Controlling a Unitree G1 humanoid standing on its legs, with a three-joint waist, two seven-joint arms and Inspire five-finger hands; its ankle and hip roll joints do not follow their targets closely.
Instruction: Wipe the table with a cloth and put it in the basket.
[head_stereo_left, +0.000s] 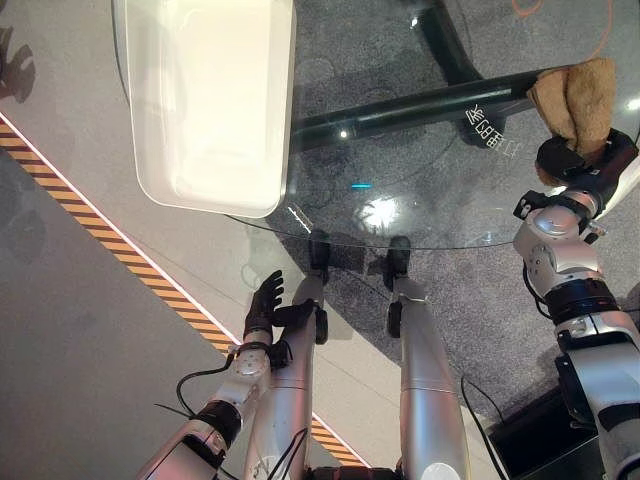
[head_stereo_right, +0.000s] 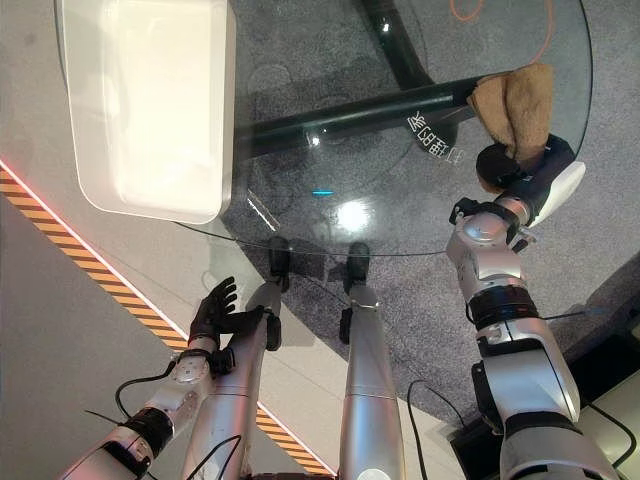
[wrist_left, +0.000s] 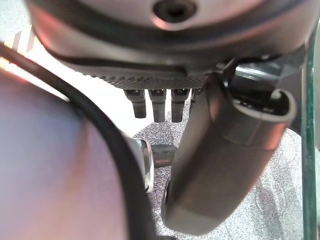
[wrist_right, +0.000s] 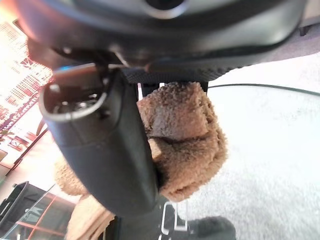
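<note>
A brown fuzzy cloth lies bunched at the right edge of the round glass table. My right hand is on the cloth's near end. In the right wrist view the thumb and fingers pinch the cloth. A white basket sits on the table's left side, reaching over its rim. My left hand hangs low beside my left leg, below the table edge, with its fingers straight and nothing in them.
A yellow-and-black striped line runs across the floor at the left. An orange cable loops on the grey carpet seen through the glass. A dark box stands on the floor at the lower right.
</note>
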